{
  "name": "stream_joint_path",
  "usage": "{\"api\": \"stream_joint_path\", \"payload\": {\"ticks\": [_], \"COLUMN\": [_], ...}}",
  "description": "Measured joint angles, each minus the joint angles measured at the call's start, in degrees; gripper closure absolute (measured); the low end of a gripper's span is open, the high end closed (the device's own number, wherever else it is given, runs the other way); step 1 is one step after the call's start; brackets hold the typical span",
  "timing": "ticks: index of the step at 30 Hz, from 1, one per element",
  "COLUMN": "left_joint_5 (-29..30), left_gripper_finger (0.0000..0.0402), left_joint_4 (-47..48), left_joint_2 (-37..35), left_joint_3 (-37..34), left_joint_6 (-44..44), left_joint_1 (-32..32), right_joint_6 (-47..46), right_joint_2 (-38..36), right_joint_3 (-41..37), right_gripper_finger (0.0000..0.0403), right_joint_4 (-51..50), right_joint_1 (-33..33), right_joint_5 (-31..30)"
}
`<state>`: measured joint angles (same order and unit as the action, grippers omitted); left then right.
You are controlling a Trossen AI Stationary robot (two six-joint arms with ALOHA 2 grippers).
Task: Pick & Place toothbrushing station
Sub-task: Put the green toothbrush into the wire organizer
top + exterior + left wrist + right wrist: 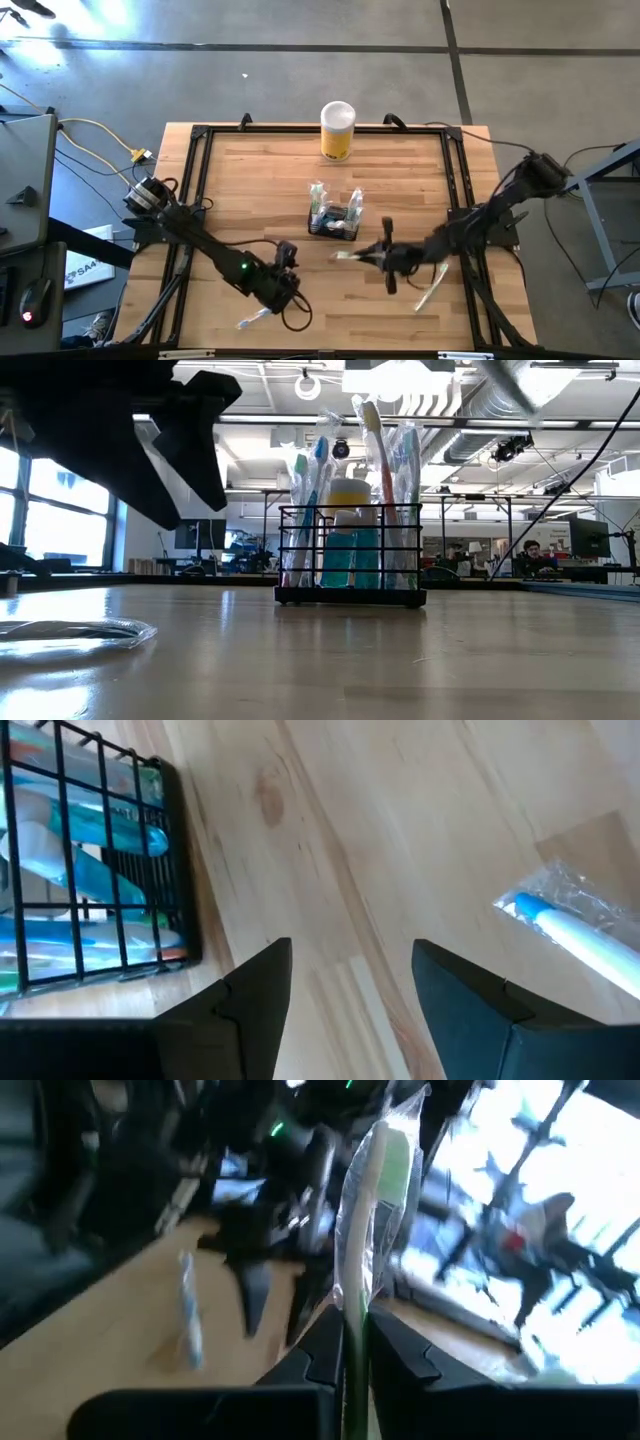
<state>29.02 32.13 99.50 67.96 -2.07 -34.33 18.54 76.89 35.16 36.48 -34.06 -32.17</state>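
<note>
The white paper [88, 268] on the floor left of the table shows the letters "SA". No other words can be read.

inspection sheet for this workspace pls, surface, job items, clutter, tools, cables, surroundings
surface: wooden table inside a black frame.
job's things: black wire-mesh caddy mid-table, wrapped toothbrushes upright in it; one wrapped toothbrush lies near the left arm, another near the right.
clutter: yellow cylinder with white lid at the far edge.
grippers: left tool open, empty, low over the table; right tool shut on a green wrapped toothbrush.
cables: yellow cable off the table's left side.
surroundings: concrete floor; person seated in the room behind.
</note>
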Motion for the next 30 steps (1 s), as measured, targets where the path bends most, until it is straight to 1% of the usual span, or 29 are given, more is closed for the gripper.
{"api": "stream_joint_path", "payload": {"ticks": [3,5,9,10,12,15,21,25,30], "left_joint_5": [0.7,1.2,1.4,1.7,1.9,2.2,2.2,2.2,2.2], "left_gripper_finger": [0.0202,0.0202,0.0202,0.0202,0.0202,0.0202,0.0202,0.0202,0.0202], "left_joint_4": [-0.4,-0.4,-0.7,-0.9,-1.5,-2.3,-2.4,-2.3,-2.9], "left_joint_2": [0.0,0.0,-0.4,-0.4,-0.4,-0.4,-0.4,-0.4,-0.4], "left_joint_3": [-0.6,-0.6,-0.6,-0.6,-0.6,-0.6,-0.6,-0.6,-1.8], "left_joint_6": [-0.8,-1.0,-1.1,-1.0,-1.0,-1.3,-3.9,-4.2,-4.2], "left_joint_1": [-0.3,-0.3,-0.2,-0.2,-0.2,-0.2,-0.2,-0.2,-0.2], "right_joint_6": [2.6,1.6,-4.5,-5.9,-8.0,-8.3,-8.5,-11.2,-14.3], "right_joint_2": [0.0,0.0,0.6,0.9,2.3,5.5,11.5,15.4,20.0], "right_joint_3": [-5.6,-8.4,-10.7,-10.7,-10.7,-10.7,-10.7,-10.7,-9.6], "right_gripper_finger": [0.0382,0.0382,0.0382,0.0382,0.0382,0.0382,0.0382,0.0382,0.0382], "right_joint_4": [15.2,21.1,25.9,26.5,27.4,31.1,40.0,47.5,48.7], "right_joint_1": [5.7,10.2,18.7,20.5,23.0,25.4,30.5,33.9,37.0], "right_joint_5": [10.8,19.1,34.9,38.2,42.6,47.0,51.3,52.2,52.0]}}
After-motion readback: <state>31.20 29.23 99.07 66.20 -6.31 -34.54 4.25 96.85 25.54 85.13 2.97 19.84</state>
